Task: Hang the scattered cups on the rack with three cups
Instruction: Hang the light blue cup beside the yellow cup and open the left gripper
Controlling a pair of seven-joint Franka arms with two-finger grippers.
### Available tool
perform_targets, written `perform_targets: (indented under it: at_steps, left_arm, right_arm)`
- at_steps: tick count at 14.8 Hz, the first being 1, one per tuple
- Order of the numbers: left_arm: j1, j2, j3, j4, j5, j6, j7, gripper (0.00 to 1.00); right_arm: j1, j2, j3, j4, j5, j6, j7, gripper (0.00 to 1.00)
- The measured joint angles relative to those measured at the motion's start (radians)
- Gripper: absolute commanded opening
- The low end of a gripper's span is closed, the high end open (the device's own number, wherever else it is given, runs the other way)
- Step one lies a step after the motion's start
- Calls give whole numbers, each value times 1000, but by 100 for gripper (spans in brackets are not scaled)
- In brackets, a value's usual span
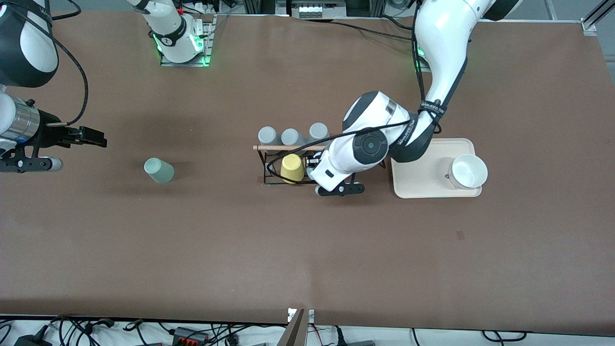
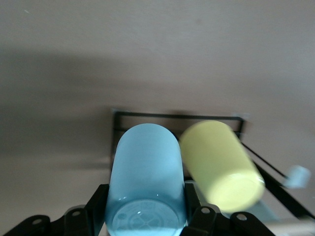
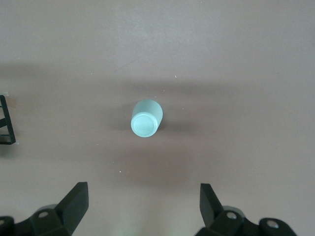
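Light blue tapered cup [image 2: 145, 182] sits bottom-up between the left gripper's [image 2: 145, 216] fingers – clamped on it over the black wire rack [image 1: 274, 166], beside the yellow cup [image 1: 292, 168] hung there. Pale mint green cup [image 1: 159, 170] stands on the brown table [image 1: 307, 250] toward the right arm's end – right gripper [image 3: 143, 201] above it, jaws wide apart.

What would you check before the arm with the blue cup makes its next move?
1. Left pincer shut on the light blue cup: ok.
2. Cup over the rack: ok.
3. Clear of the yellow cup beside it: cannot tell, very close.
4. Cup lined up on a free peg: cannot tell, peg hidden.
5. Right pincer open, waiting above the mint green cup: ok.
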Motion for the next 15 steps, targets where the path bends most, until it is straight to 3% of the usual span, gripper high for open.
perform_targets:
  at_steps: [1,3,4,11,15]
  left_arm:
    - [-5,8,-1,1,24,1,0,29]
    - [-16,10,-1,9,46,1,-2,65]
    - [-17,10,-1,15,55,1,-3,100]
    - [10,-26,11,75,58,-80,-4,100]
    - [149,-147,15,113,65,-204,0,100]
  right_arm:
    - [0,0,0,0,1,0,0,100]
    - [0,0,0,0,1,0,0,100]
    - [1,0,0,0,1,0,0,100]
    - [1,1,0,0,1,-2,0,100]
    - [1,2,1,-5,1,-3,0,100]
